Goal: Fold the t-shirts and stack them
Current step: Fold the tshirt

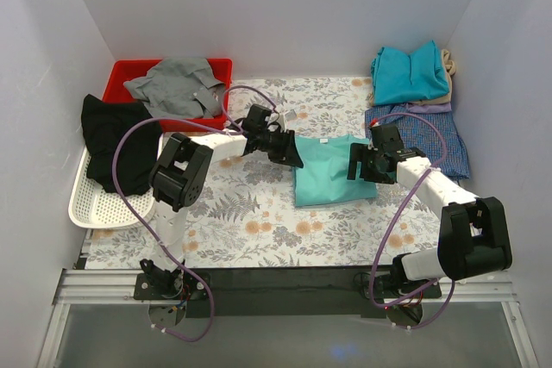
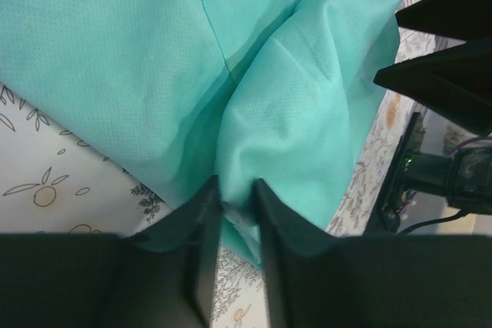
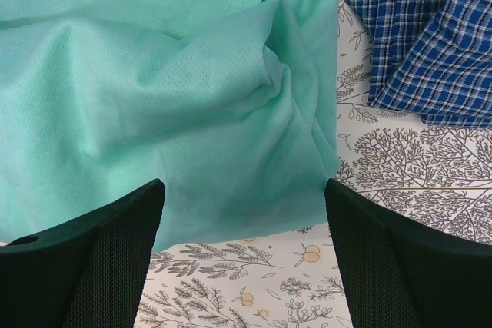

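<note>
A mint-green t-shirt [image 1: 326, 171] lies in the middle of the table [image 1: 259, 213], which has a cover with flowers and leaves on it. The shirt is folded into a rough rectangle, with soft folds and wrinkles in it. The left gripper [image 2: 237, 190] is down at the left edge of the shirt. Its two black fingers [image 2: 201, 224] are close together, and a little bit of the green cloth sits in the thin gap between them. I cannot tell if they are really pinching the cloth or only standing around it. The right gripper [image 3: 244, 187] hangs over the right side of the same shirt. Its jaws are spread wide apart and it holds nothing. Just beside the green shirt, on the right, lies a blue check shirt [image 3: 415, 36], folded and fairly flat. Behind that, in the far right corner, a teal-blue shirt [image 1: 410, 71] sits on top of a small pile. A bit of beige cloth [image 1: 447, 61] and a strip of lavender cloth [image 1: 431, 106] peek out from under it. On the far left there is a red bin [image 1: 121, 75] with a grey cloth [image 1: 177, 84] hanging over its edge. Near it a black cloth [image 1: 116, 140] lies partly on a white tray [image 1: 95, 208] with little holes.
</note>
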Available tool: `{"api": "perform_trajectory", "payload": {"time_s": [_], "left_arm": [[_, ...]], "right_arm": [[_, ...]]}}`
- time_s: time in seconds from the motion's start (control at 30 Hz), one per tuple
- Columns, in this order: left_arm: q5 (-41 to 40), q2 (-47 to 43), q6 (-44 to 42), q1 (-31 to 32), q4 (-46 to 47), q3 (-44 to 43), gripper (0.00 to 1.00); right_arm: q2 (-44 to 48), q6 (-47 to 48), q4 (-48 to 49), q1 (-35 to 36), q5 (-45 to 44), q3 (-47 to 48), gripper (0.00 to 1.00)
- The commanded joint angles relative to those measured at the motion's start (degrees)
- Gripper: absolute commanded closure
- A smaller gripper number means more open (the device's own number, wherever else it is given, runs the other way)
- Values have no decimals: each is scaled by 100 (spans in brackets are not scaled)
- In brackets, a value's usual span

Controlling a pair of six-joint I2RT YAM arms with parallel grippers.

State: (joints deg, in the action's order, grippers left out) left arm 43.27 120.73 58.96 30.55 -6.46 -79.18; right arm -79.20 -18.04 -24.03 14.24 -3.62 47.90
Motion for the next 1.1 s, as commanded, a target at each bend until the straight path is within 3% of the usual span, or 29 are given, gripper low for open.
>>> {"api": "perform_trajectory", "payload": {"time_s": [0.0,0.1,0.43,0.73,0.93,1.07], "left_arm": [[86,-67,-130,4,-22,-63,83],[15,-49,-130,13,-48,-247,100],[-108,-50,-201,-22,-250,-1178,100],[-38,609,-183,-233,-224,-1995,100],[-20,1110,-174,-383,-75,-2339,100],[85,1278,-139,-453,-40,-2541,100]], "right_arm": [[18,3,48,-27,63,35,10],[1,-6,65,-27,54,9,10],[247,-94,-5,-35,-368,-114,11],[379,-121,21,-35,-640,-114,10],[651,37,881,-202,-430,-237,10],[196,274,1558,-466,141,-167,9]]}}
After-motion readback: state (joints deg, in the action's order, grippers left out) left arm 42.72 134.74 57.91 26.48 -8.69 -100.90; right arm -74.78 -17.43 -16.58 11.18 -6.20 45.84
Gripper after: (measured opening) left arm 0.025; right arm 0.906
